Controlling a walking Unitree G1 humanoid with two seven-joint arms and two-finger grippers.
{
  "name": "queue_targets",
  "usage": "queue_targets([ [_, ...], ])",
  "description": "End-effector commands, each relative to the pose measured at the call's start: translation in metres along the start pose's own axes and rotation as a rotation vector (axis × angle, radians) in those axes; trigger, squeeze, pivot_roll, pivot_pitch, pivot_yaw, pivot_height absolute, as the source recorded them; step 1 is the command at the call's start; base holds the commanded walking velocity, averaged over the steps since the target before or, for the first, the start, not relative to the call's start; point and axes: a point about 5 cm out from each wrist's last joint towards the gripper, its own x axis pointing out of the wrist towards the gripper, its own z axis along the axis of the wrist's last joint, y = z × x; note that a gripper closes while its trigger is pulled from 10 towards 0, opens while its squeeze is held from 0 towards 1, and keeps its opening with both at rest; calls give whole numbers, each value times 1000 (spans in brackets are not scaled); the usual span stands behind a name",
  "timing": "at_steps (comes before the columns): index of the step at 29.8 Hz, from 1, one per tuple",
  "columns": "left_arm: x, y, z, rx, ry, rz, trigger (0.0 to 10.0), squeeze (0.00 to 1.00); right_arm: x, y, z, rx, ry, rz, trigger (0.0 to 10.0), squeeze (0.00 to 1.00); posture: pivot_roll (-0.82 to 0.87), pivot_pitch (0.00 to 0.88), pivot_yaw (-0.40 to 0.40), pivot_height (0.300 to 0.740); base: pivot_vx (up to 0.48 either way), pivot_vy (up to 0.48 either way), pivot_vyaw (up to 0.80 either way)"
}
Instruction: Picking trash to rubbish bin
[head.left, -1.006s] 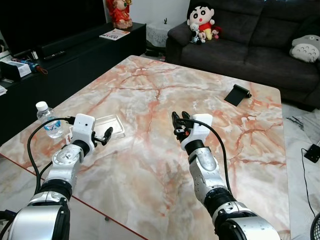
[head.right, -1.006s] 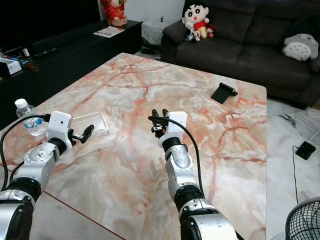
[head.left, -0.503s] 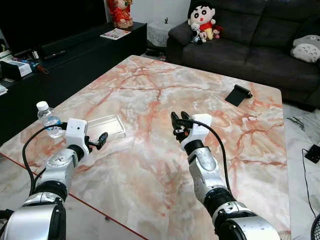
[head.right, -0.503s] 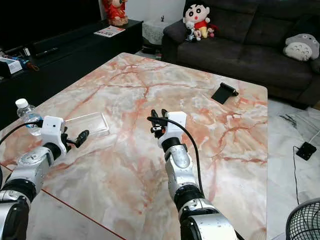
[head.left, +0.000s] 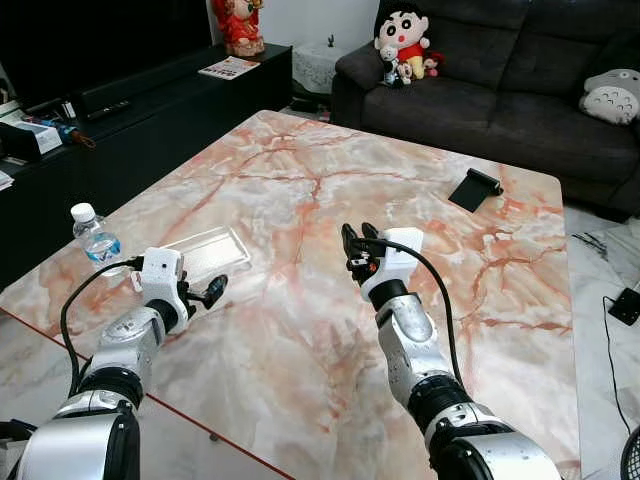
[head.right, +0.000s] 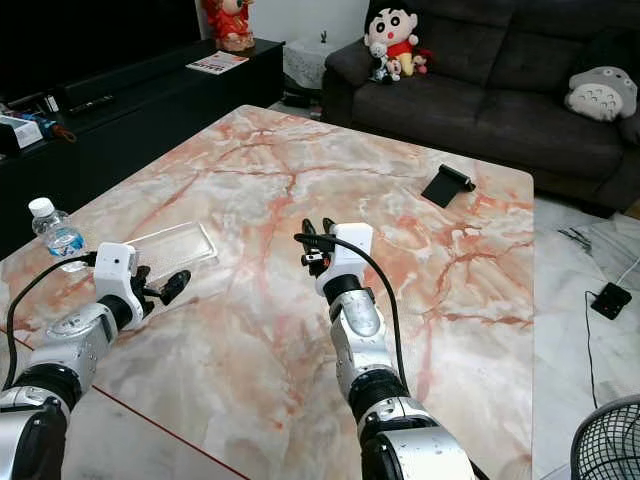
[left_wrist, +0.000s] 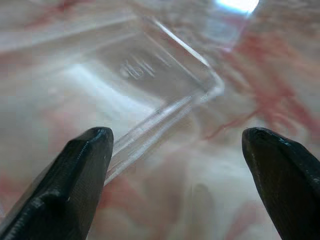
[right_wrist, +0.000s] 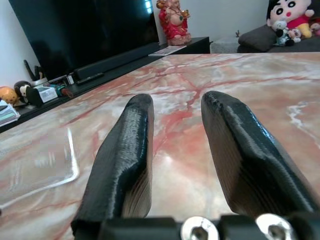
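A clear plastic tray (head.left: 205, 252) lies flat on the marble table (head.left: 330, 170) near its left edge. A small water bottle (head.left: 95, 238) with a white cap stands left of the tray. My left gripper (head.left: 213, 290) hovers low just short of the tray's near corner, open; in the left wrist view the tray (left_wrist: 150, 85) lies ahead of the spread fingers (left_wrist: 85, 165). My right gripper (head.left: 358, 240) is raised over the table's middle, open and holding nothing, and from its wrist camera the tray (right_wrist: 45, 165) lies off to one side.
A black folded object (head.left: 475, 188) lies at the table's far right. A dark sofa (head.left: 500, 90) with plush toys stands beyond the table, and a black TV cabinet (head.left: 150, 110) on the left. A black mesh basket (head.right: 610, 440) sits on the floor at lower right.
My left gripper has dropped lower and come back toward the table's near edge, off the tray's near side. The right arm has stayed still.
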Motion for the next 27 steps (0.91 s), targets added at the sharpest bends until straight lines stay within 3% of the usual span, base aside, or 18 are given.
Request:
queue_targets([
  [1,4,-6,4,-29,-16,-41,10000,0,1,-1,2,-9,-2,4,10000,0,65,0,-63,740,0,0,0],
  [11,9,-18,15,-16,-77,-102,10000,0,1,-2,3,-10,-3,0,10000,0,64,0,-66,740,0,0,0],
  [17,12,-24,42,90,-178,-111,10000,0,1,-2,3,-11,-2,0,10000,0,67,0,-68,740,0,0,0],
  [20,14,-24,46,181,-174,-63,10000,0,1,-2,3,-9,-1,0,10000,0,69,0,-67,740,0,0,0],
  [27,16,-18,33,192,-90,27,10000,0,2,-2,3,-7,-3,-3,10000,0,65,4,-64,740,0,0,0],
])
